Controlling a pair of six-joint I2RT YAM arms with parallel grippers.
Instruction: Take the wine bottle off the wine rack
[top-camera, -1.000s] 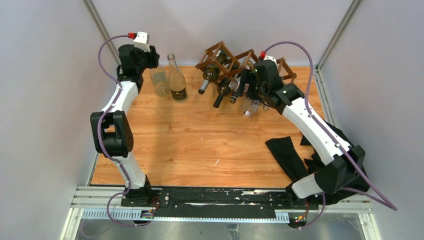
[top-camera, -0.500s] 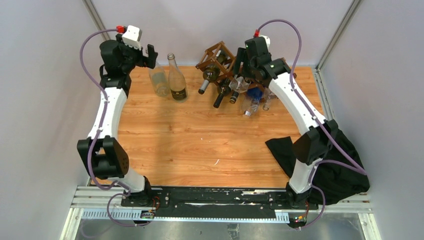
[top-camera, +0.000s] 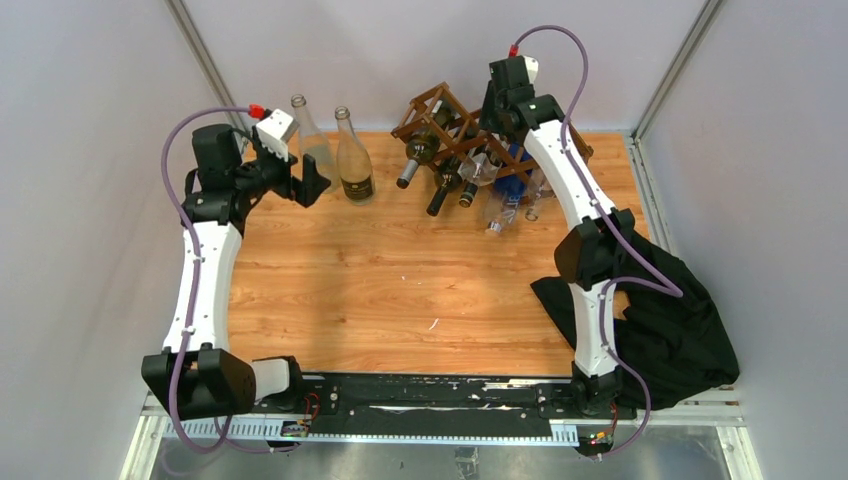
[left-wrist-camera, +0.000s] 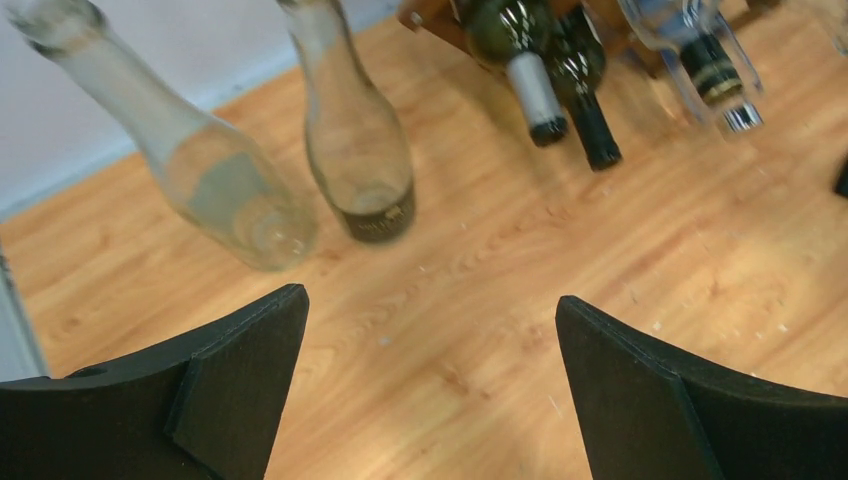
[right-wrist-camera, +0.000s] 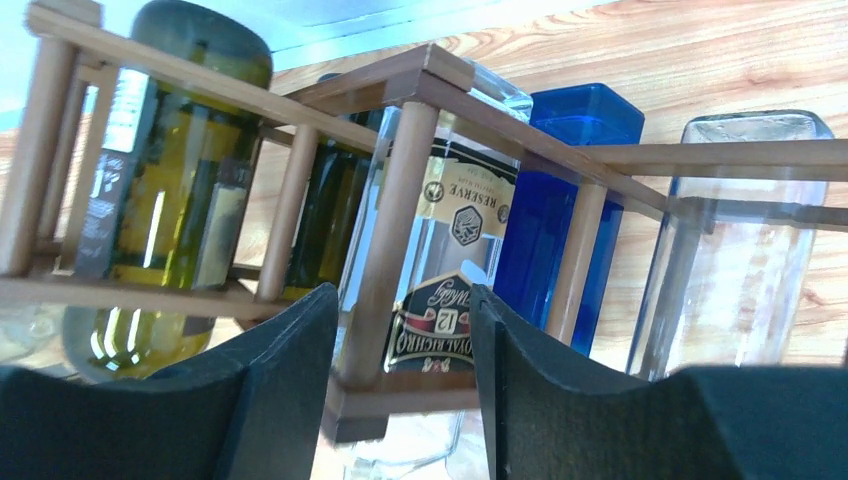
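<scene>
The dark wooden wine rack (top-camera: 440, 105) stands at the back centre. Several bottles lie in it, necks pointing to the near side. Among them are a green wine bottle (top-camera: 420, 152) (right-wrist-camera: 170, 150), a clear labelled one (right-wrist-camera: 460, 230) and a blue one (top-camera: 515, 183) (right-wrist-camera: 560, 200). My right gripper (top-camera: 497, 110) (right-wrist-camera: 403, 292) reaches over the rack's back top, its jaws closing round a stick joint of the rack (right-wrist-camera: 400, 200). My left gripper (top-camera: 300, 180) (left-wrist-camera: 428, 300) hangs wide open over bare wood at the back left, holding nothing.
Two upright glass bottles (top-camera: 308, 135) (top-camera: 352, 160) stand just beyond the left gripper, also seen in the left wrist view (left-wrist-camera: 225, 190) (left-wrist-camera: 360, 160). A clear square bottle (right-wrist-camera: 730, 250) fills the rack's right cell. A black cloth (top-camera: 660, 330) lies over the table's right near corner.
My left gripper opened and drew back from the clear upright bottle toward the near side. My right arm moved over the rack to its back top, and its jaws narrowed onto a stick.
</scene>
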